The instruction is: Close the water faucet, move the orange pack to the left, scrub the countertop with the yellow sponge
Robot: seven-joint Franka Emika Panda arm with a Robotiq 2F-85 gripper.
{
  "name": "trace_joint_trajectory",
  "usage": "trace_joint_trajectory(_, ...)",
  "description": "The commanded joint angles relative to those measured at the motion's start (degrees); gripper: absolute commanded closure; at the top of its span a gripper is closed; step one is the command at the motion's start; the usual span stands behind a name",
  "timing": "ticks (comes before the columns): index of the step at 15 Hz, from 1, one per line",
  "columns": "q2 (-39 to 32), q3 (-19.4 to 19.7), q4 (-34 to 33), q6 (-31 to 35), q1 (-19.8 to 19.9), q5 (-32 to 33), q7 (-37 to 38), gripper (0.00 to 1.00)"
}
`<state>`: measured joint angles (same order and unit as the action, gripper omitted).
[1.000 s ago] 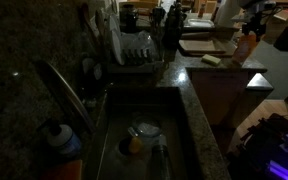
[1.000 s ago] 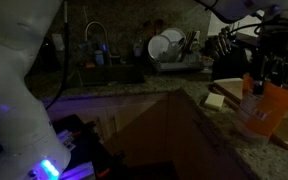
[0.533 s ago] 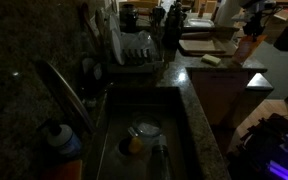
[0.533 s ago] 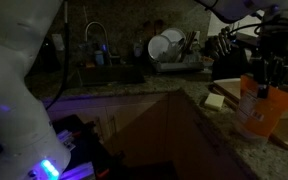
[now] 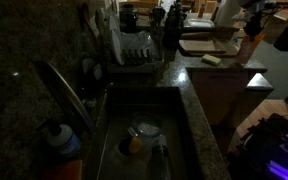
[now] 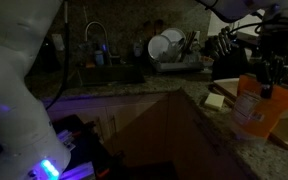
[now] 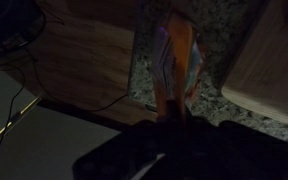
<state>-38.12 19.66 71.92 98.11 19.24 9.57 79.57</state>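
The orange pack (image 6: 259, 108) stands upright on the dark speckled countertop (image 6: 229, 145) near its corner; it also shows small in an exterior view (image 5: 246, 46). My gripper (image 6: 267, 86) comes down at a slant onto its top, shut on the upper edge. In the wrist view the orange pack (image 7: 174, 55) runs up from between my dark gripper (image 7: 170, 118). The yellow sponge (image 6: 216, 100) lies flat just beside the pack, also seen as the yellow sponge (image 5: 212, 60). The long metal water faucet (image 5: 64, 92) slants over the sink; whether water runs cannot be told.
A dish rack (image 5: 134, 50) with plates stands behind the sink (image 5: 112, 120), which holds a white dish (image 5: 146, 130) and a yellow-orange lump. A dark-topped pale bottle (image 5: 59, 145) is by the faucet. A wooden board (image 5: 204, 45) lies behind the sponge. The counter edge is close to the pack.
My jaws have closed from open onto the top of the orange pack. The pack still stands upright. The arm has hardly moved.
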Motion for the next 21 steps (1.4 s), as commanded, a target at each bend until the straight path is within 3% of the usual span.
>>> trace_joint_trajectory(1, -0.8, -0.2, -2.8, -1.7, 0.6, -1.4, -1.2, 0.99)
trace_joint_trajectory(3, 2.8, -0.5, -1.4, -0.3, -1.4, 0.9, -2.1, 0.99)
trace_joint_trajectory(7, 10.4, -0.9, 1.8, 2.0, -8.9, 9.0, -4.4, 0.99)
trace_joint_trajectory(11, 15.3, -3.6, 2.6, 3.9, -16.6, 13.6, -5.4, 0.99)
trace_joint_trajectory(15, 14.1, -6.7, 1.4, 7.1, -19.4, 12.4, -11.6, 0.99)
trace_joint_trajectory(21, 10.7, -7.2, 0.5, 8.9, -18.0, 13.2, -20.6, 0.99)
